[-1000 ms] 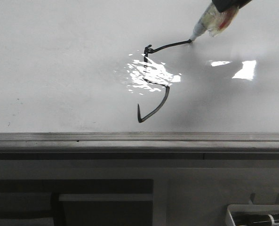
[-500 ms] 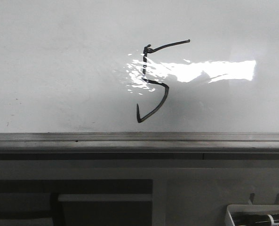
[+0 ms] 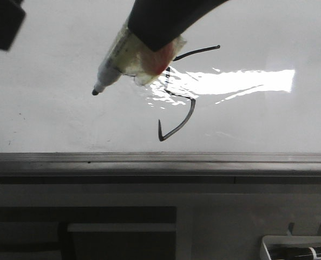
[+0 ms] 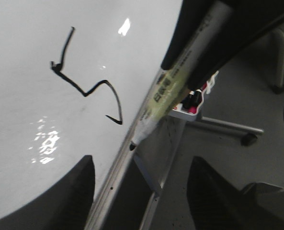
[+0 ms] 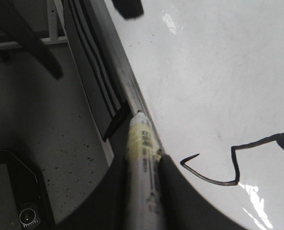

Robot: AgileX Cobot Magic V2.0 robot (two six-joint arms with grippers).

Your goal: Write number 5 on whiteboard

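The number 5 [image 3: 184, 123] is drawn in thin black strokes on the glossy whiteboard [image 3: 52, 119], near the grey rail [image 3: 149, 158]. It also shows in the left wrist view as number 5 [image 4: 86, 93] and in the right wrist view as number 5 [image 5: 234, 163]. My right gripper [image 3: 152, 51] is shut on a marker [image 3: 119, 59], held close to the camera, partly covering the digit's top. The marker's tip points left, off the strokes. The right wrist view shows the marker [image 5: 142, 158] clamped between the fingers. My left gripper [image 4: 142, 191] is open and holds nothing; its dark tip [image 3: 3, 24] shows at the upper left.
A white tray [image 3: 295, 249] with spare markers hangs below the board at the right. Beyond the rail lie the floor and a wheeled chair base [image 4: 249, 139]. A dark object [image 5: 17, 191] sits on the floor. Glare [image 3: 247, 80] crosses the board beside the digit.
Earlier the marker tip touched the end of the top stroke. It then left the view and now hangs over the digit's upper left. The left gripper has appeared at the top left.
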